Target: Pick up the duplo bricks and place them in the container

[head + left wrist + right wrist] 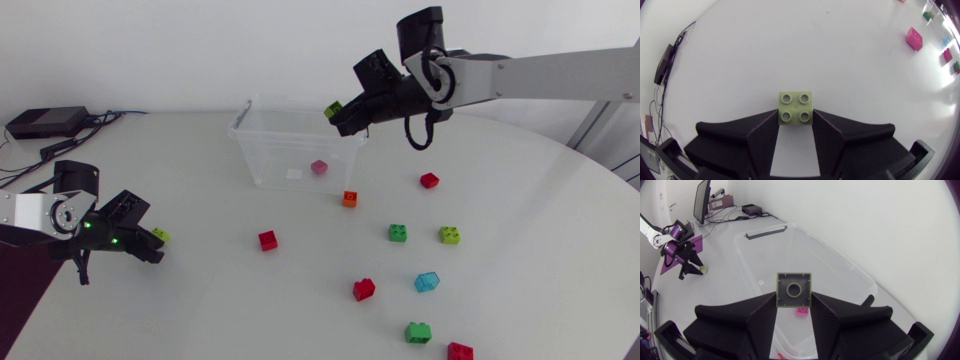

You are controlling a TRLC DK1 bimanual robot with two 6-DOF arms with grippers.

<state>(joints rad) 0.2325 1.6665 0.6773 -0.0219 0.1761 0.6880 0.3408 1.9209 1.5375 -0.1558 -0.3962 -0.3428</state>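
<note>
Our right gripper (341,114) is clamped on a pale green square brick (794,289) directly over the open clear container (250,135), above a pink brick (801,311) inside. Its hollow underside faces the wrist, and it has no long axis. Our left gripper (796,121), well apart from the container, pinches a second green brick (796,107), studs towards its wrist.

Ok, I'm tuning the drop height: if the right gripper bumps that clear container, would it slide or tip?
Likely slide: the container looks thin-walled and nearly empty, with a pink brick inside, so probably light. Tipping seems unlikely, as it sits wide and low on the smooth table.
</note>
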